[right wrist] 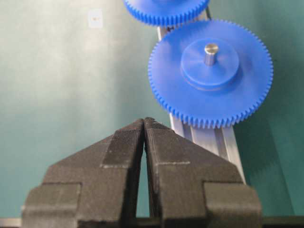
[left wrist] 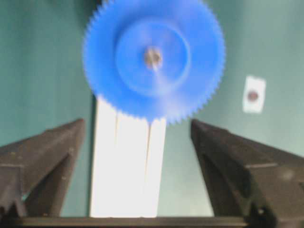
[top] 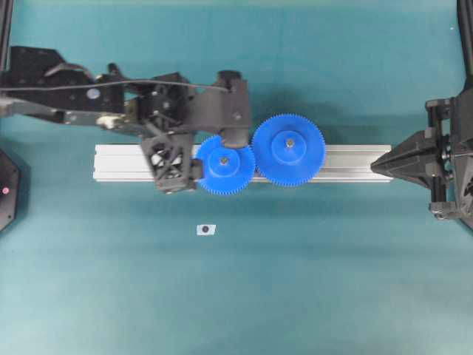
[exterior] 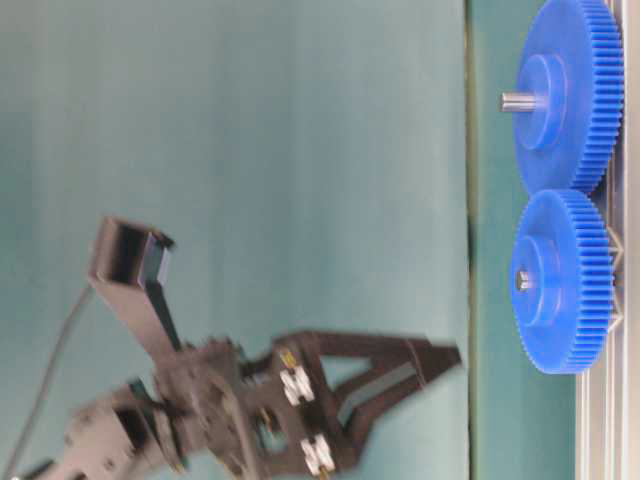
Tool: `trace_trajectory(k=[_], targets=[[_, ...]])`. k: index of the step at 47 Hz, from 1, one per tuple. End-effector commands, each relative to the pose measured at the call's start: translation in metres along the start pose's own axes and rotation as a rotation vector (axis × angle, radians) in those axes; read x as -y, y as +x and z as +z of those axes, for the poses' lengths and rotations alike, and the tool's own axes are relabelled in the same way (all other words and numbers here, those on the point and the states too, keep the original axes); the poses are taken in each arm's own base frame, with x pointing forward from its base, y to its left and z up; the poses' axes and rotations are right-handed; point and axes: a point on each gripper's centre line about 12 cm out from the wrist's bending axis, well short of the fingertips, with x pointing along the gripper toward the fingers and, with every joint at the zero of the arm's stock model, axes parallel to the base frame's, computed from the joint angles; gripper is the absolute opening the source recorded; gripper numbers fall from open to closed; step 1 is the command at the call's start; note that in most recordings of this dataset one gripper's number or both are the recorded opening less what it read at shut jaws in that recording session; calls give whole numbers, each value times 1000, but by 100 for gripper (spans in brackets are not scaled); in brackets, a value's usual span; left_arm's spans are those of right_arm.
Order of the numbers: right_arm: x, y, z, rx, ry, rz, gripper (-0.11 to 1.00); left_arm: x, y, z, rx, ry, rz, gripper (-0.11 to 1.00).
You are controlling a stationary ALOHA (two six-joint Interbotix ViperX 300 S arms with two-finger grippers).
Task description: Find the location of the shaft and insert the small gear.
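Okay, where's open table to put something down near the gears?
Free: the green mat in front of the aluminium rail, beyond the small white tag, and behind the rail. Crowded: around the small gear, where the open left gripper hangs.

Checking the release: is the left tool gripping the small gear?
No, the left tool stands open, clear of the small gear.

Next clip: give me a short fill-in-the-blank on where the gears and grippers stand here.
The small gear sits on the aluminium ____.
Its teeth mesh with the ____ gear.
The left gripper jaws stand ____.
The right gripper jaws are ____.

Missing words: rail; larger; open; shut
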Motion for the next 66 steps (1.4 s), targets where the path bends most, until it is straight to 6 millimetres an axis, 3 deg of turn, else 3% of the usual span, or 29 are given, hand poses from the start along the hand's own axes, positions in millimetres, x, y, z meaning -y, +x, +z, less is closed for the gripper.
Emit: trace_trajectory(k=[1,8,12,20,27,29,36,41,47,53,66], targets=[[0,0,5,17,13,1,11,0,-8,-2,54,2,3,89],[0,0,5,18,13,2,11,0,-3,-11,118,-2,4,85],[0,0,5,18,13,2,11,0,-2,-11,155,-1,6,76],[0,0,5,17,14,0,11,1,4,-15,158,9,7,40],[0,0,5,17,13,1,11,1,26,-25,97,6,3,7],[0,0,4,17,13,1,11,2,32,-27,78,3,2,2],[0,0,4,16,14,0,11,9,51,-29,39,-4,-12,1],[0,0,4,19,15,1,11,26,50,-14,66,0,-36,1],[0,-1,5,23,17,2,11,52,21,25,187,12,-79,1],[0,-2,4,25,17,2,11,58,-8,48,268,6,-94,1],[0,-2,1,20,17,1,11,46,-37,39,280,-4,-80,1]])
